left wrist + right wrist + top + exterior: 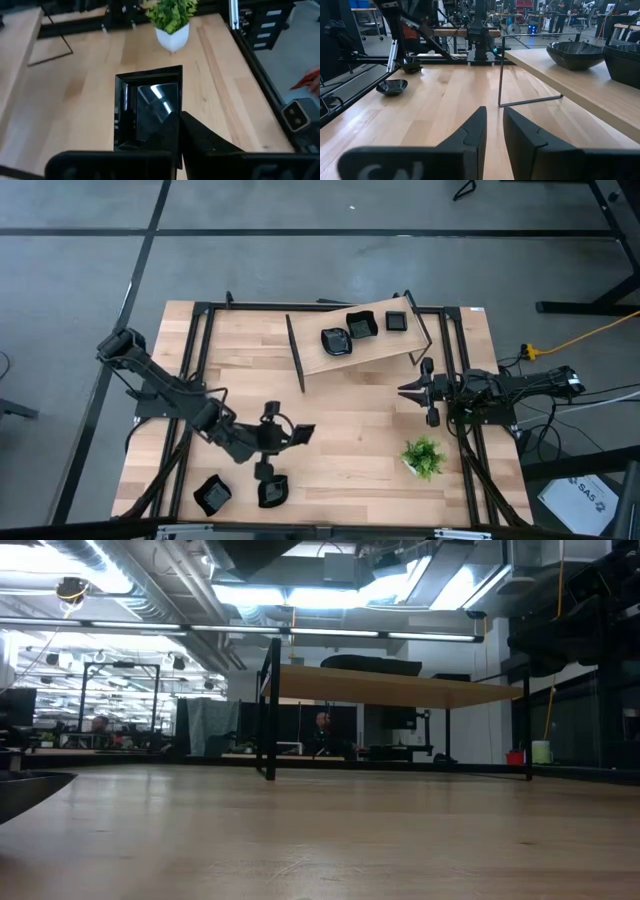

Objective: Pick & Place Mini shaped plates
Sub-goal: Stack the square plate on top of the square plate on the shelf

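**A:** High view first. Three mini shaped plates sit on the raised wooden shelf (365, 345) at the far side of the table: a rounded plate (335, 340), a square plate (361, 325) beside it, and a smaller square plate (397, 322) toward the shelf's right end. Two more plates wait at the near edge, one angular plate (212, 494) and one dark plate (273, 491) just beside it. The left gripper (292, 436) is mid-table, above those two, clamped on a held square plate (302, 434).

**B:** So my estimate: three placed, one in transit, at least two left. Right arm?

**A:** The right gripper (412, 391) waits near the shelf's right leg, empty, with the potted plant (424, 456) nearby on the table.

**B:** Low view?

**A:** Only the right gripper is in it. It shows the shelf as a board on thin legs, well clear of the table top (320, 840), which the overhead shot flattens. A dark shape on the board looks like a plate; another plate's edge shows close up at the left, and the background is the room.

**B:** Left wrist view?

**A:** The only close look at the grip. The held square plate (148, 110) is glossy, tipped forward off the table, its near rim pinched between the closed fingers (200, 142). The plant stands beyond it.

**B:** Right wrist view?

**A:** Its fingers (525, 135) stand slightly apart with nothing between them. Two shelved plates show side-on at the right, and two plates (392, 86) lie far off on the table by the left arm.
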